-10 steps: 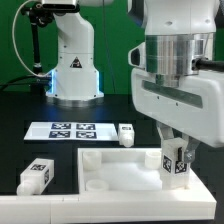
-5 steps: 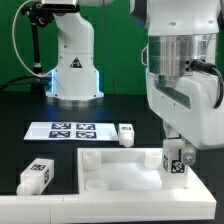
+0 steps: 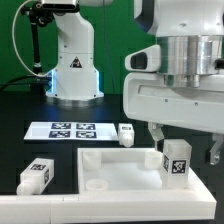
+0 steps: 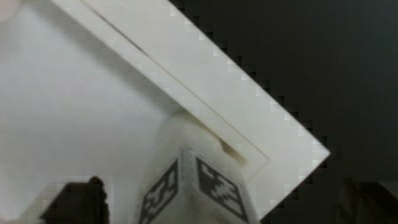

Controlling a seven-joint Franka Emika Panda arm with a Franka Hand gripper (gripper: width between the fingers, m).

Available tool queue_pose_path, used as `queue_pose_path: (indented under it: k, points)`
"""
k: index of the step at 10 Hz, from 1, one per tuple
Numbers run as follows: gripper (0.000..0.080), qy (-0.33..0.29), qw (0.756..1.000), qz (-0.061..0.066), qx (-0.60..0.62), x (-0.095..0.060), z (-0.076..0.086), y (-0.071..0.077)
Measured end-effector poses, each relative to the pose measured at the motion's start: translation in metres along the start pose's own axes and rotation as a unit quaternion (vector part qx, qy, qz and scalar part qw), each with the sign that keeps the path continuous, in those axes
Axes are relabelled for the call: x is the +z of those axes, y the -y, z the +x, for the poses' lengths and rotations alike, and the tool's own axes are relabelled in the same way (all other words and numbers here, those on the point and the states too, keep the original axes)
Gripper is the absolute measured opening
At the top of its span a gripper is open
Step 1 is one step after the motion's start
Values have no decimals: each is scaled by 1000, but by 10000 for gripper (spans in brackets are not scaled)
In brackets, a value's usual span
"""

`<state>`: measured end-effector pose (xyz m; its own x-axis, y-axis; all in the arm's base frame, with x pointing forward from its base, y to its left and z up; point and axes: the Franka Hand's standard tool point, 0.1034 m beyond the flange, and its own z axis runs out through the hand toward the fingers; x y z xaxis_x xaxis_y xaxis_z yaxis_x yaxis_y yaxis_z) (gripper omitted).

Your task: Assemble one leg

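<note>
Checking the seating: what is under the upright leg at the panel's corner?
The leg stands on the white panel at its corner on the exterior view's right. Its base covers the spot, so any socket beneath is hidden. The gripper straddles it, fingers apart.

White arm [image 3: 72, 50], glossy rounded casings, black cable, grey metallic wrist ring.

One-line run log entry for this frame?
tool: open, fingers either side of leg | small white oblong plastic tagged leg: upright at corner of wide flat white panel | two spare legs on table
</note>
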<state>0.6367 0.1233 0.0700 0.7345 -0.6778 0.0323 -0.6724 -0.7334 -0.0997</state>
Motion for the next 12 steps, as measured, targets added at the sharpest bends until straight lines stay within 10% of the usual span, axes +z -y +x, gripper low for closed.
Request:
queue_pose_path:
  k: [6,10,12]
  points:
    - [649,-11,967,-11,-254,-1,14,-6]
    - [285,-11,984,-8,-179,0,12,-5]
    - [285,-13,996,-8,-87,0,13,-6]
